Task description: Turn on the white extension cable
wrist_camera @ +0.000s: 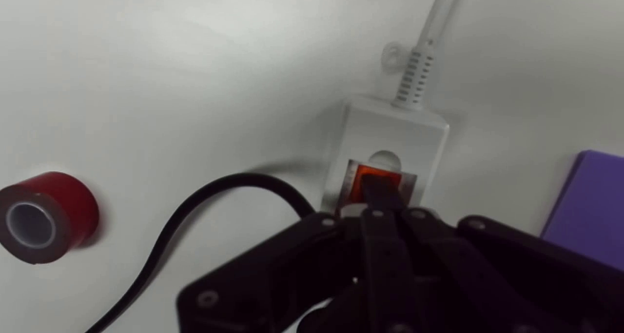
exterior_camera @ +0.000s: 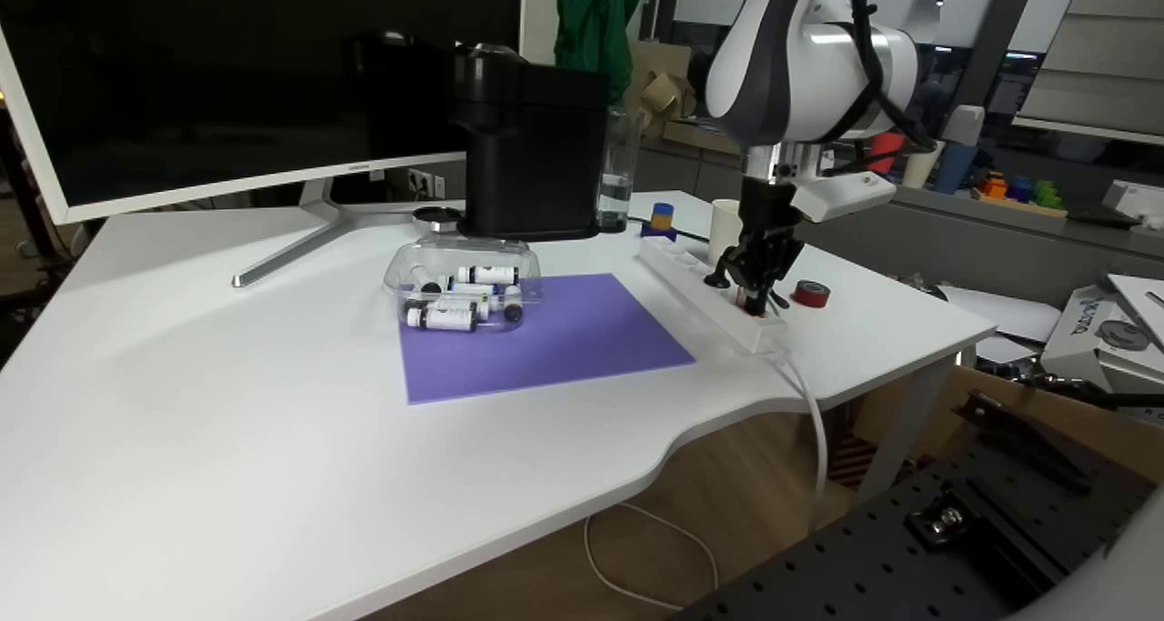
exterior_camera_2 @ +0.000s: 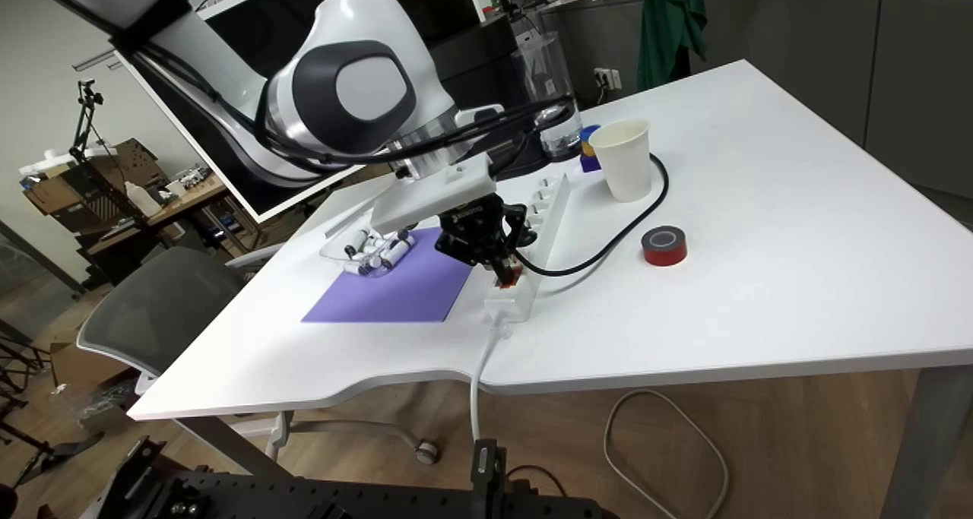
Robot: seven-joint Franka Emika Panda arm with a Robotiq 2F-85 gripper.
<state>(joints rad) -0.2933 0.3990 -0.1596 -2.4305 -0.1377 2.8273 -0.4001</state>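
The white extension cable lies on the white table in both exterior views (exterior_camera: 684, 286) (exterior_camera_2: 511, 303), with its cord running off the table's front edge. Its end also shows in the wrist view (wrist_camera: 395, 130). My gripper (exterior_camera: 753, 308) points down at the strip's cord end in both exterior views (exterior_camera_2: 506, 276). In the wrist view its fingers (wrist_camera: 382, 191) are together, with nothing seen between them. The tips cover part of the red switch (wrist_camera: 357, 189) and seem to touch it. The switch's visible edge is bright orange-red. The gripper hides the rest.
A black cord (exterior_camera_2: 600, 254) runs beside the gripper. A red tape roll (exterior_camera: 810, 294) and a paper cup (exterior_camera_2: 625, 162) stand near the strip. On the other side lie a purple sheet (exterior_camera: 564, 348) and a clear box of bottles (exterior_camera: 464, 298). A black machine (exterior_camera: 536, 148) stands behind.
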